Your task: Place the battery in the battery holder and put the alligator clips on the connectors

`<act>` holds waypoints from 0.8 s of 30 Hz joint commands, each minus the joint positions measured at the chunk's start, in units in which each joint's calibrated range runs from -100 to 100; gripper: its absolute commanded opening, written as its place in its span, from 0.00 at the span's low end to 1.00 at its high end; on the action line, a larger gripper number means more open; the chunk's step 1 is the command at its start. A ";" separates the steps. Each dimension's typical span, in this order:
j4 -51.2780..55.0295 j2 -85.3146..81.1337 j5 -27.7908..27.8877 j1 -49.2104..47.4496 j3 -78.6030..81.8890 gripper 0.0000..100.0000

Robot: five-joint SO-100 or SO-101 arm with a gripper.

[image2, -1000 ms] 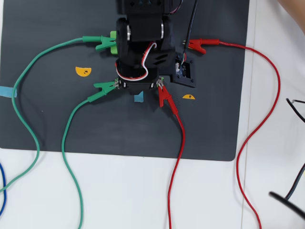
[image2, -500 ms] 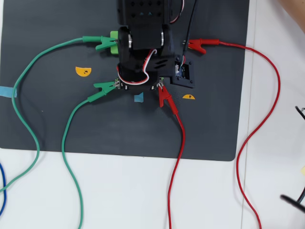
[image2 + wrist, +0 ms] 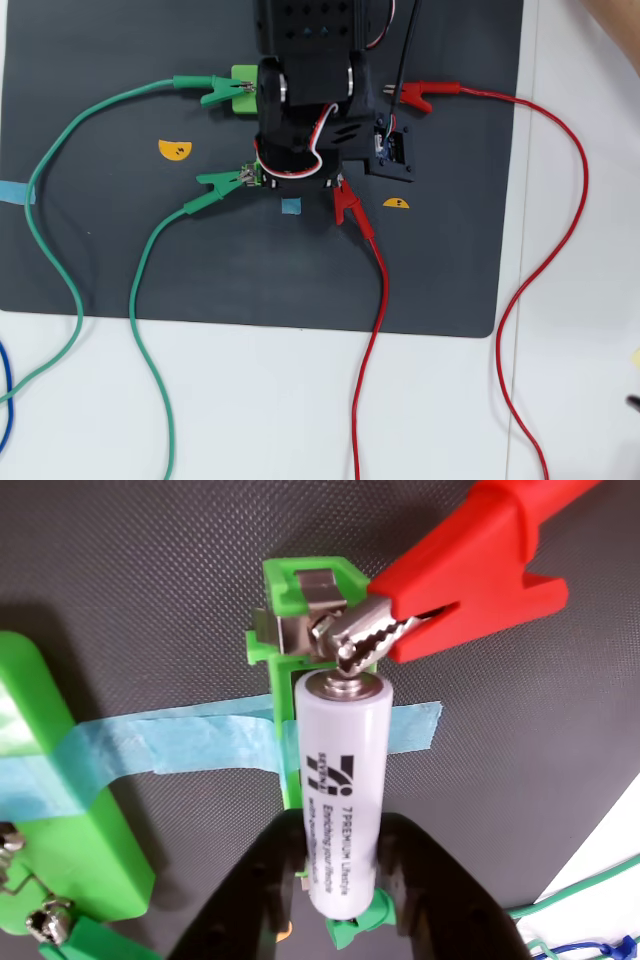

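Observation:
In the wrist view the white battery (image 3: 345, 790) is held lengthwise above the narrow green battery holder (image 3: 300, 590). My gripper (image 3: 340, 832) has its black fingers (image 3: 255, 890) pressed to both sides of the battery's near end. A red alligator clip (image 3: 470, 575) bites the silver connector (image 3: 305, 620) at the holder's far end. A bit of green sleeve (image 3: 355, 930) shows under the battery's near end. In the overhead view the arm (image 3: 310, 100) hides battery and holder; a red clip (image 3: 347, 203) and a green clip (image 3: 222, 182) reach in under it from either side.
The solid light-green block (image 3: 60, 810) lies left of the holder, with metal clip teeth (image 3: 45, 920) at its near end. Blue tape (image 3: 150, 745) runs from the block across the holder. Overhead, another green clip (image 3: 215, 90) meets the block (image 3: 243, 90) and another red clip (image 3: 420, 95) lies right of the arm. Wires trail off the dark mat (image 3: 100, 270).

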 commanded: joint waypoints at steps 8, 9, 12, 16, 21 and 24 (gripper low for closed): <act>-0.51 -0.12 0.18 0.98 -0.61 0.01; -0.51 -0.12 0.18 0.98 -0.52 0.01; -0.51 -0.20 0.18 0.98 -0.52 0.01; -0.43 -0.20 0.18 0.98 -0.52 0.01; -0.26 -0.20 0.18 0.98 -0.44 0.01; -0.17 -0.20 0.18 0.98 -0.44 0.01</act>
